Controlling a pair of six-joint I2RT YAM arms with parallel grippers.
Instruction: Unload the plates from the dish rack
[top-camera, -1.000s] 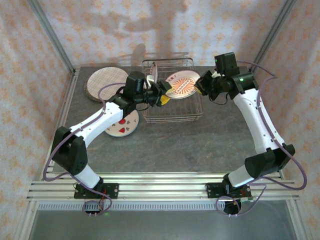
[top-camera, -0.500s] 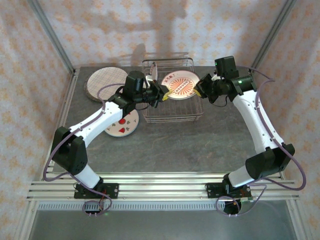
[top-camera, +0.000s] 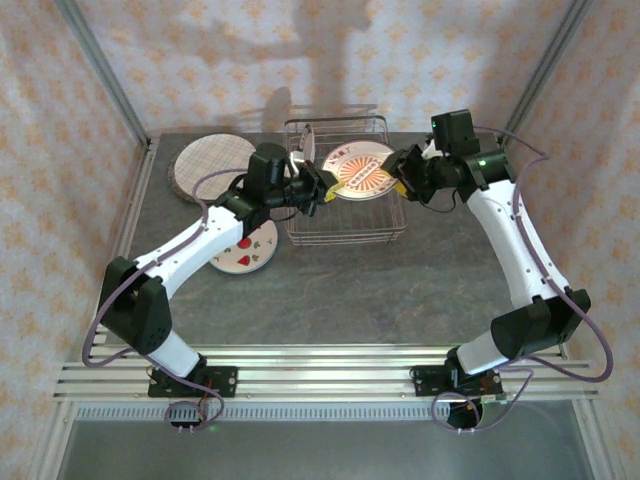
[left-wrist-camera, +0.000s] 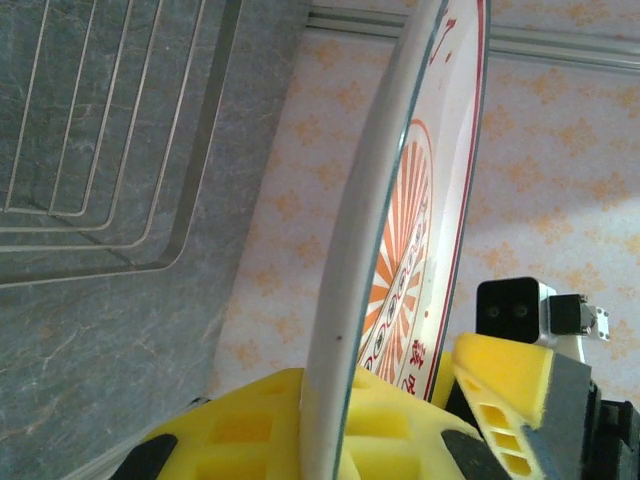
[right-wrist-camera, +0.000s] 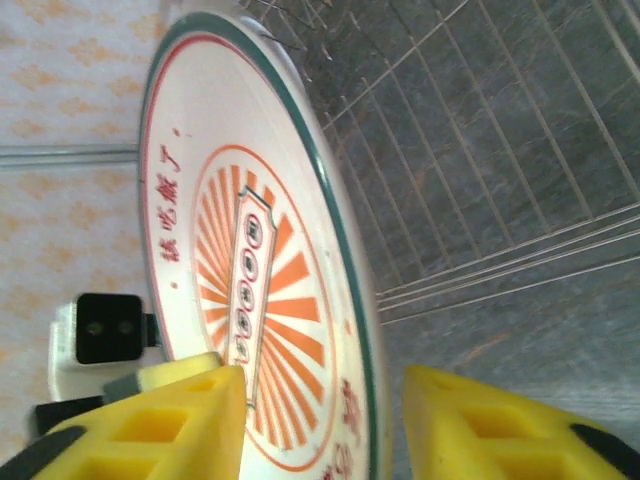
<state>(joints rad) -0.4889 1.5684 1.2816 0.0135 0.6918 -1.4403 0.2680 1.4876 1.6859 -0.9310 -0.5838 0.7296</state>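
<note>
Top view, left to right. At the far left of the table (top-camera: 400, 280) you see a plaid plate (top-camera: 212, 165) lying flat near the back corner. Nearer to you a white spotted plate (top-camera: 250, 255) also lies flat, partly covered by the left arm.

The left gripper (top-camera: 325, 192) reaches in at the left side of the dish rack (top-camera: 345, 225). Its yellow fingers are pressed together on the left rim of the sunburst plate (top-camera: 362, 172). In the left wrist view that rim (left-wrist-camera: 345, 300) runs straight down between the two pads of the left gripper (left-wrist-camera: 325, 440), with no gap either side.

An upright plate (top-camera: 308, 140) stands on edge in the rack's far left corner.

The sunburst plate sits over the far half of the rack, tilted so that its printed face looks up at the camera. You cannot tell whether its lower edge touches the wires.

At its right rim stands the right gripper (top-camera: 400, 172). In the right wrist view the right gripper (right-wrist-camera: 315, 385) has its jaws apart, straddling the sunburst plate (right-wrist-camera: 250, 250). One finger lies over the printed face and the other stands clear of the rim, with rack wire (right-wrist-camera: 480, 150) behind it.
</note>
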